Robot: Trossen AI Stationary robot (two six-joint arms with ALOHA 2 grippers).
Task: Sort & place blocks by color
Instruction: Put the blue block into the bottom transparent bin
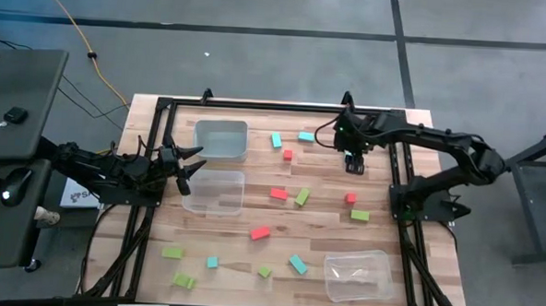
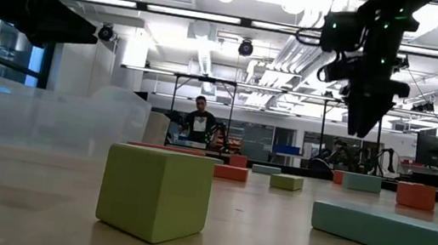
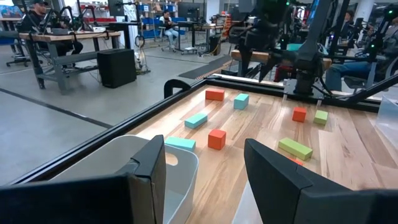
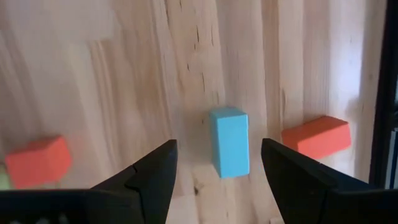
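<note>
Red, lime green and teal blocks lie scattered flat on the wooden table (image 1: 252, 212). My right gripper (image 1: 354, 162) hangs open at the far right, pointing down, above a teal block (image 4: 229, 149) that lies on the table. In the right wrist view its fingers stand on either side of that block without touching it. One red block (image 4: 314, 137) lies just beside the teal block, another red block (image 4: 38, 160) farther off. My left gripper (image 1: 191, 163) waits open and level at the table's left edge, beside the tubs.
Two clear tubs and one grey tub stand on the table: the grey tub (image 1: 221, 139) at the far left, a second tub (image 1: 214, 191) in front of it, a third tub (image 1: 358, 275) at the near right. A black frame rail (image 4: 390, 93) runs close to the teal block. People sit in the room beyond.
</note>
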